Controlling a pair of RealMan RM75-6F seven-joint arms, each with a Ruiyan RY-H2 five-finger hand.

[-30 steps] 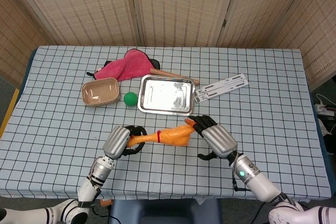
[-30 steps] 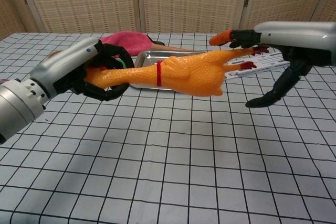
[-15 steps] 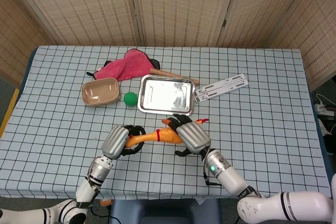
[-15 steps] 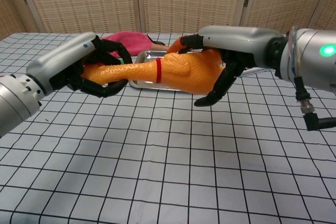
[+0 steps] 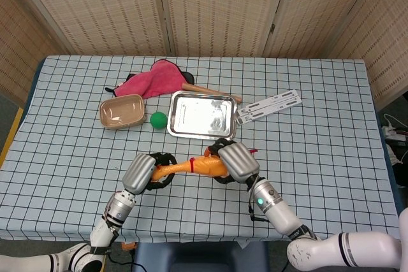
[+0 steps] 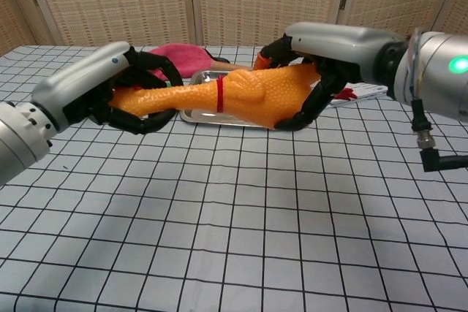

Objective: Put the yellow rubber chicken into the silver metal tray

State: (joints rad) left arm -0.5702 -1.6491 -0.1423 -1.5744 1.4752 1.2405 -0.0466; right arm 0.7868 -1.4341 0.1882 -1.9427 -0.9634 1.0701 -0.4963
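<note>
The yellow rubber chicken (image 5: pixel 199 166) (image 6: pixel 241 95) hangs level above the checked cloth, a red band around its neck. My left hand (image 5: pixel 148 171) (image 6: pixel 117 96) grips its thin neck end. My right hand (image 5: pixel 233 162) (image 6: pixel 322 60) wraps around its fat body, fingers curled under it. The silver metal tray (image 5: pixel 201 114) (image 6: pixel 196 115) lies just beyond the chicken, with nothing in it.
Left of the tray are a green ball (image 5: pixel 158 118) and a tan bowl (image 5: pixel 121 111). A pink cloth (image 5: pixel 153 79) and a wooden stick (image 5: pixel 204 88) lie behind them. A white slotted bracket (image 5: pixel 268 106) rests to the tray's right.
My right hand came in from the right and closed around the chicken's body. The left hand kept its hold on the neck end; the chicken rose slightly.
</note>
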